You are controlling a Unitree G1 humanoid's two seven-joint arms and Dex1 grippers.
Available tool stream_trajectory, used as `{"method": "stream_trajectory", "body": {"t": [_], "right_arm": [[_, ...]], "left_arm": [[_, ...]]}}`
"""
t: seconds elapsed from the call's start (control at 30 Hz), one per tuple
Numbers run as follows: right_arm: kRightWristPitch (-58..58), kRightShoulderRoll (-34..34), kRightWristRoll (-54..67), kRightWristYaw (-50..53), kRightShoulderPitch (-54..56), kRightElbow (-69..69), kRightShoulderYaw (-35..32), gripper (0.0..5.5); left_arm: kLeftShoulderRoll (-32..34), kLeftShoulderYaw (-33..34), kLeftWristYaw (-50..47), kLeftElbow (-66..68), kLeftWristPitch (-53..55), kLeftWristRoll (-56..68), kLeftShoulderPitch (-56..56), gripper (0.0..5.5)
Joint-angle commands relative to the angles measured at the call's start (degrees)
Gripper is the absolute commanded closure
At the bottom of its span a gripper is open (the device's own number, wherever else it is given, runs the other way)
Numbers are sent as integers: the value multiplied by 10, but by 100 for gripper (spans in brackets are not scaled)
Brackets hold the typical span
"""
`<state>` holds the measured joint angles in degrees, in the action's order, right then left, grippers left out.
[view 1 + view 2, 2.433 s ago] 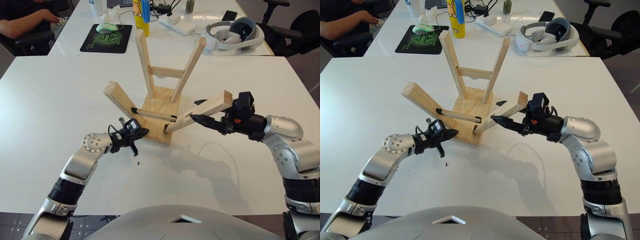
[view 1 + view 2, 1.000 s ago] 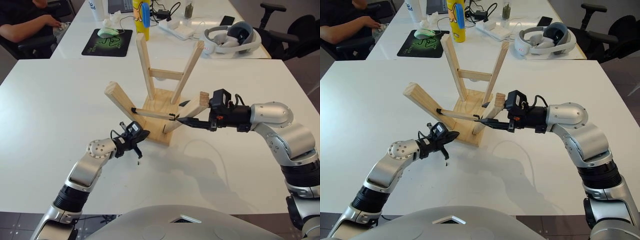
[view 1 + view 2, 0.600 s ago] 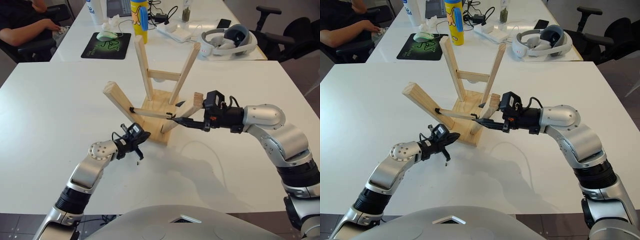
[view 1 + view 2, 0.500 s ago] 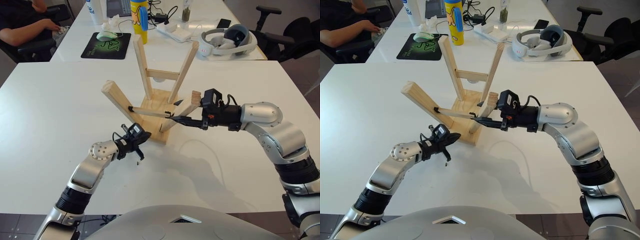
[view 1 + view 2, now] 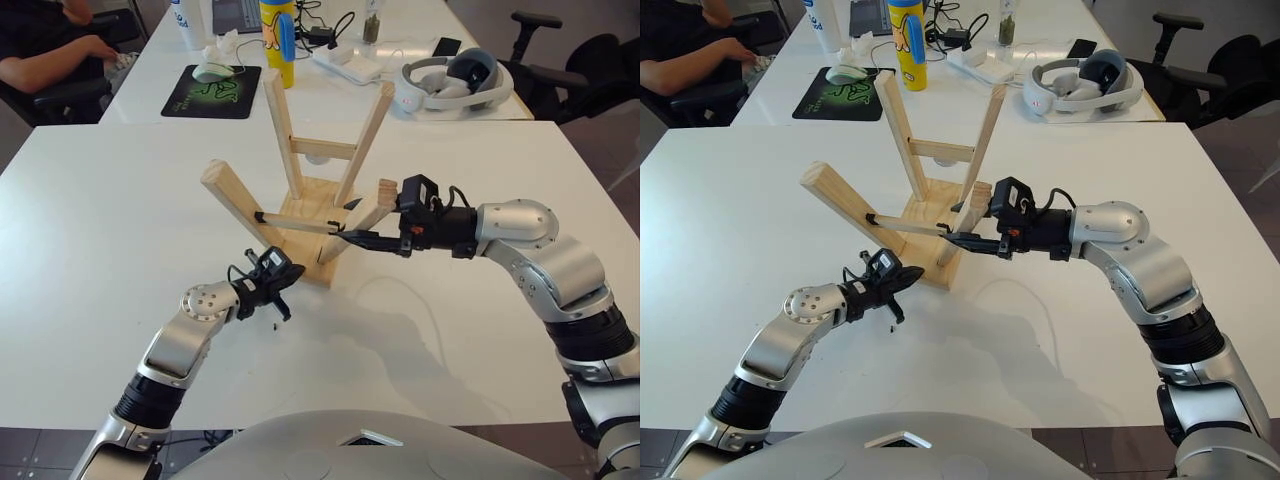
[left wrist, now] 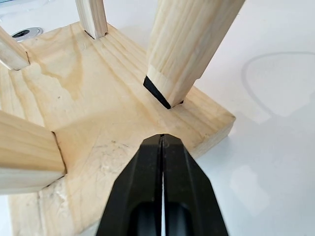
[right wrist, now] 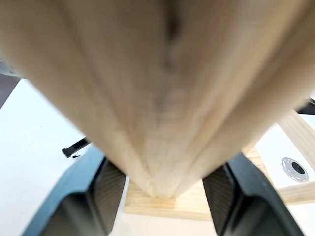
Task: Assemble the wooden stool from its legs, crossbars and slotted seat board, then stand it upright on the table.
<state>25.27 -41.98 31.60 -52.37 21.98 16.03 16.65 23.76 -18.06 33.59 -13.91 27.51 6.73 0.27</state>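
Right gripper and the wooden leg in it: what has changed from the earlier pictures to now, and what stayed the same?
The right gripper, shut on the leg, moved to the robot's left, toward the seat board, and swung the leg's free end up and inward, so the leg stands steeper. The left gripper stayed shut at the board's near corner; the other legs kept their places.

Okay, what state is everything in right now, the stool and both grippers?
stool, upside down, seat board flat on the table
near right leg, tilted outward, foot in the seat board
left gripper, shut, empty
right gripper, shut on near right leg
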Motion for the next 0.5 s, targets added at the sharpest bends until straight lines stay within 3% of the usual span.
{"method": "stream_trajectory", "body": {"t": [0.03, 0.5], "right_arm": [[126, 2, -77, -3, -66, -98, 127, 344], [168, 34, -76, -2, 40, -124, 166, 344]], "left_arm": [[0, -12, 1, 20, 22, -8, 8, 550], [-9, -13, -4, 28, 17, -11, 2, 550]]}}
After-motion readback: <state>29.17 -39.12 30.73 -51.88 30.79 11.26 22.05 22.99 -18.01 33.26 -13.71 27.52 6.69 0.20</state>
